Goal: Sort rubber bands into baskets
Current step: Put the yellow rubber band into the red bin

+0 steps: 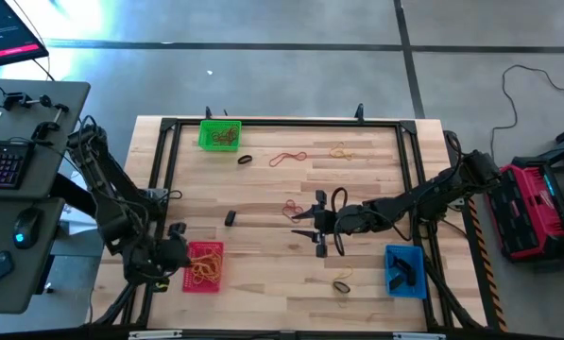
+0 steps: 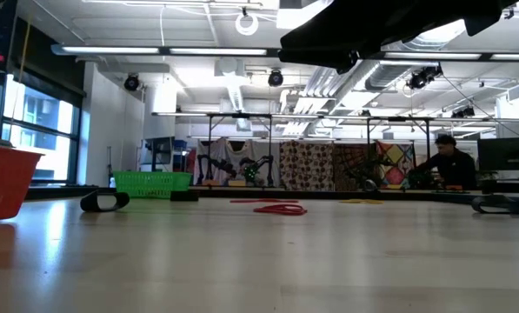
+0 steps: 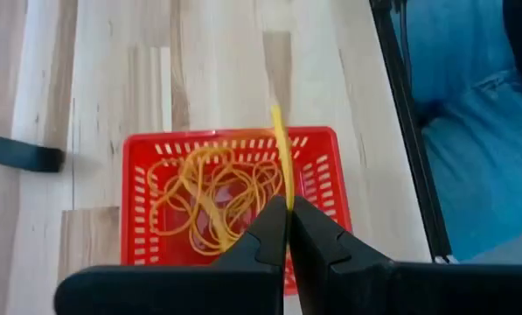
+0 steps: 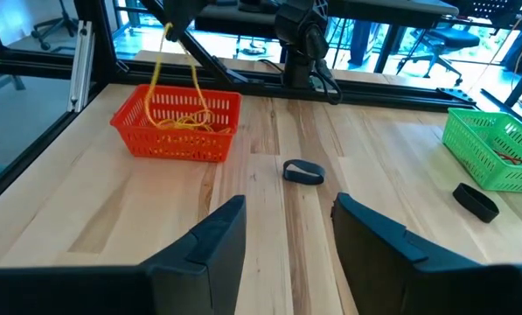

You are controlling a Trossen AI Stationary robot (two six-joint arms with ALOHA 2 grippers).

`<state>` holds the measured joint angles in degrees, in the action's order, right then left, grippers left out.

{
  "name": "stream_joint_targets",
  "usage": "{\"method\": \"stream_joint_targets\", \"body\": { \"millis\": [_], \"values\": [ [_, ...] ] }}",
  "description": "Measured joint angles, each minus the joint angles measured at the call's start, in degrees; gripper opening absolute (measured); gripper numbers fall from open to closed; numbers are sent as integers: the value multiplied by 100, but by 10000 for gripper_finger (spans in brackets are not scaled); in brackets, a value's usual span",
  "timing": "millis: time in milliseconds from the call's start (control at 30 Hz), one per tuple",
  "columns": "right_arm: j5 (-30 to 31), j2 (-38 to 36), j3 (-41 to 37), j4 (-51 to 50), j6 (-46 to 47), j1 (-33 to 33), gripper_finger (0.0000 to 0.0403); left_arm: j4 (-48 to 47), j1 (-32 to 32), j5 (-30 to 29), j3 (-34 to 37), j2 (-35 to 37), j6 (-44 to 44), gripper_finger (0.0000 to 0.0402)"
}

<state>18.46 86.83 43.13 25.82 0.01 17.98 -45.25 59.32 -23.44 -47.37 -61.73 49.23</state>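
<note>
The left hand [image 3: 287, 229], pinching a yellow rubber band [image 3: 281, 144], hangs directly above the red basket [image 1: 204, 267] at the bench's seven o'clock; the right hand [image 4: 288, 229], spread, waits mid-bench.

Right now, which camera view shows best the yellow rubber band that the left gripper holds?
The right wrist view: the yellow rubber band hangs full length from the left gripper over the red basket. The left wrist view shows only a short strip above the shut fingers. The high view barely resolves it; the low view shows it only as a thin strand at the far left.
</note>
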Motion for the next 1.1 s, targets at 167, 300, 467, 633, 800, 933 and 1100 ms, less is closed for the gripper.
{"method": "stream_joint_targets", "body": {
  "millis": [167, 300, 467, 633, 800, 933, 1100],
  "values": [
    [0, 0, 0, 0, 0, 0, 161, -241, -3, -28, -10, -26, 162, 0],
    [0, 0, 0, -11, 0, 0, 161, -296, -16, -206, -10, -107, 254, 0],
    [0, 0, 0, -33, 0, 0, 161, -166, -247, -275, -10, -415, 164, 0],
    [0, 0, -1, -35, 0, 0, 161, 40, -542, 119, -7, -915, -3, 0],
    [0, 0, 0, -39, 0, 0, 161, 290, -781, 645, -5, -1353, -96, 0],
    [0, 0, 0, -42, 2, 0, 161, 294, -925, 670, -5, -1559, -90, 6],
    [0, 0, -1, -41, 12, 0, 161, 292, -1067, 793, -5, -1622, -142, 34]
  ]
}}
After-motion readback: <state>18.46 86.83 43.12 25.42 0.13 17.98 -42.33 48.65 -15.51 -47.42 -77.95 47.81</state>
